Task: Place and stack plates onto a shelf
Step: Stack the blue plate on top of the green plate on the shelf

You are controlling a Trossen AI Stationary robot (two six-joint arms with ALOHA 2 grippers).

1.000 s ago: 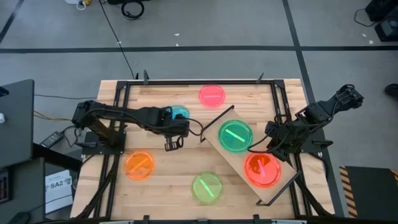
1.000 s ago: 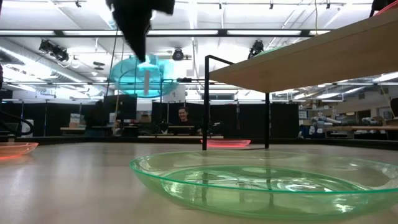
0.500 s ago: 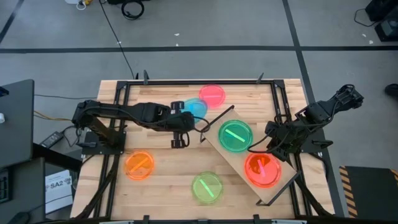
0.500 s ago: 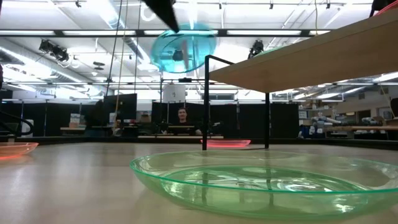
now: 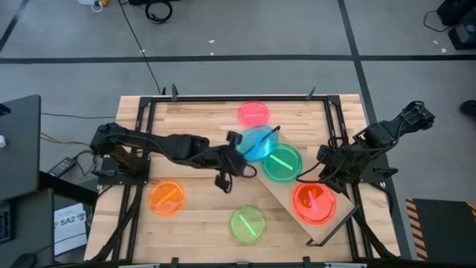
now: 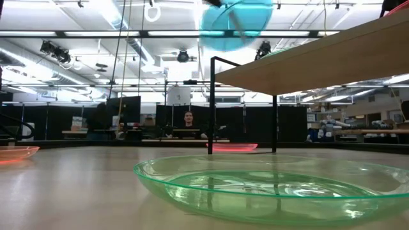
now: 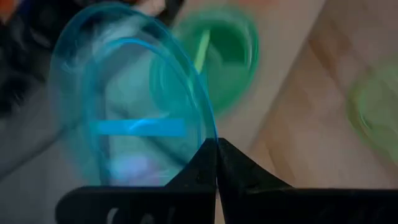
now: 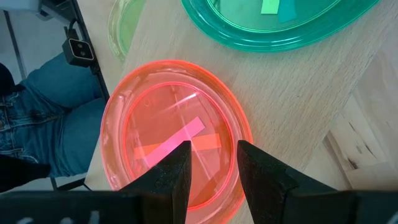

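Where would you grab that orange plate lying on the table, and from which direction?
By its thin raised rim, coming down from above. The orange plate lies flat and open side up on the table, apart from the other plates, so only its edge offers something to pinch. I would probably take the edge nearest the left end effector, which now holds the blue plate the same way.

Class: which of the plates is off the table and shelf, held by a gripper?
The blue plate: the left gripper holds it above the shelf's end; the others lie flat.

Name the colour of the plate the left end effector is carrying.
Blue plate, clearest in the left wrist view.
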